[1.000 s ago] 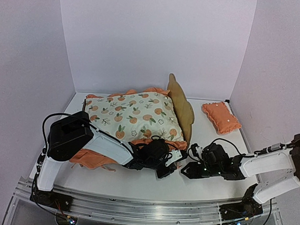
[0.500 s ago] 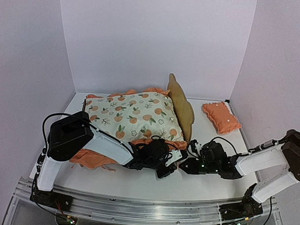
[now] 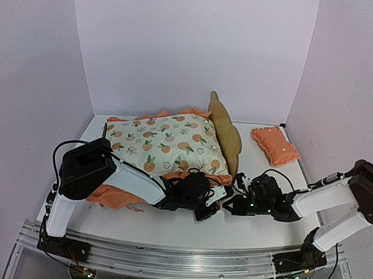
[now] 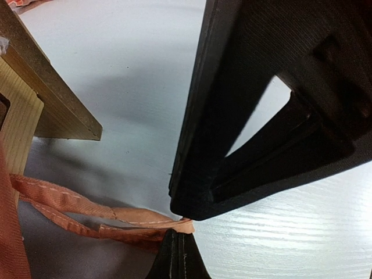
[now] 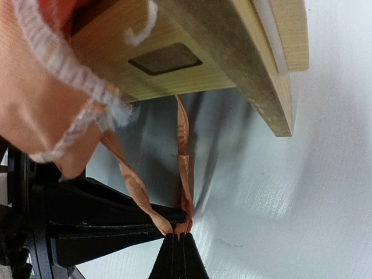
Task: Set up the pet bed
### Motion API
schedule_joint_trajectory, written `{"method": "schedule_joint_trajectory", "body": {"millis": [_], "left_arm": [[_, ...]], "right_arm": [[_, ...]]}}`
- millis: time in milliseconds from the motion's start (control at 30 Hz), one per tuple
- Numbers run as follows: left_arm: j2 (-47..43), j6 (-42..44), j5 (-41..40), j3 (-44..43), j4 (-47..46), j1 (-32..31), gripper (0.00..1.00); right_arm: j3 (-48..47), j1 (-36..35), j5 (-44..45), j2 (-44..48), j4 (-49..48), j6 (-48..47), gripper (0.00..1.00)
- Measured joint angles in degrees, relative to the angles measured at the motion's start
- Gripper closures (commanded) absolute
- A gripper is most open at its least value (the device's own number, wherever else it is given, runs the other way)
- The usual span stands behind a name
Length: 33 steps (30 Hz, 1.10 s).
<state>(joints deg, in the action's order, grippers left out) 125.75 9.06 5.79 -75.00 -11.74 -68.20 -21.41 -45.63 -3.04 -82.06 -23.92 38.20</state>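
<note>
The pet bed [image 3: 226, 135] stands at the back middle with its plywood headboard to the right, and the orange-print mattress pad [image 3: 165, 142] lies on it. Both grippers meet at the bed's near right corner. My left gripper [image 3: 215, 206] [image 4: 179, 233] is shut on the end of an orange tie ribbon [image 4: 87, 209]. My right gripper [image 3: 228, 207] [image 5: 180, 235] is shut on a ribbon [image 5: 183, 145] that hangs from under the wooden frame [image 5: 192, 52]. The two sets of fingertips touch or nearly touch. The frame's corner [image 4: 40, 99] shows in the left wrist view.
A small orange pillow [image 3: 275, 144] lies at the back right beside the headboard. The pad's orange ruffle [image 3: 114, 198] spills over the bed's near left side onto the white table [image 3: 171, 228]. Walls close in the left, back and right.
My right gripper has moved left up to the left gripper's tip and closed on the ribbon. The left arm has stayed put, still shut.
</note>
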Motion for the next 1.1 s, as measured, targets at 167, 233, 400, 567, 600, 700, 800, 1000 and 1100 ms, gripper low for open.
{"method": "schedule_joint_trajectory", "body": {"millis": [167, 233, 400, 567, 600, 700, 800, 1000, 1100], "left_arm": [[0.0, 1.9, -0.6, 0.1, -0.2, 0.0, 0.8], [-0.5, 3.8, -0.5, 0.6, -0.1, 0.0, 0.7], [-5.8, 10.9, 4.9, 6.0, 1.2, 0.9, 0.56], [-12.2, 16.2, 10.5, 9.1, 3.6, 2.7, 0.55], [-12.9, 17.2, 10.9, 9.1, 3.8, 3.3, 0.55], [-13.2, 20.1, 10.6, 8.8, 4.3, 4.4, 0.54], [-12.2, 23.0, 9.7, 8.0, 5.0, 5.1, 0.55], [-6.5, 26.1, 9.0, 2.8, 5.5, 4.8, 0.6], [-4.9, 26.7, 8.9, 1.8, 4.9, 4.7, 0.64]], "right_arm": [[0.0, 0.0, 0.1, 0.0, 0.0, 0.0, 1.0], [0.0, 0.0, 0.1, 0.1, 0.0, 0.0, 1.0], [0.0, 0.1, 0.0, 0.1, 0.0, -0.1, 1.0], [-0.3, 0.1, 0.0, 0.1, 0.6, -0.4, 1.0], [-0.4, 0.1, 0.0, 0.1, 0.8, -0.5, 1.0], [-0.6, 0.1, 0.0, 0.1, 1.0, -0.5, 1.0], [-0.6, 0.1, 0.1, 0.1, 1.1, -0.5, 1.0], [-1.2, 0.2, 0.1, 0.3, 1.8, -0.4, 1.0], [-1.4, 0.3, 0.5, 0.9, 2.6, -0.3, 1.0]]}}
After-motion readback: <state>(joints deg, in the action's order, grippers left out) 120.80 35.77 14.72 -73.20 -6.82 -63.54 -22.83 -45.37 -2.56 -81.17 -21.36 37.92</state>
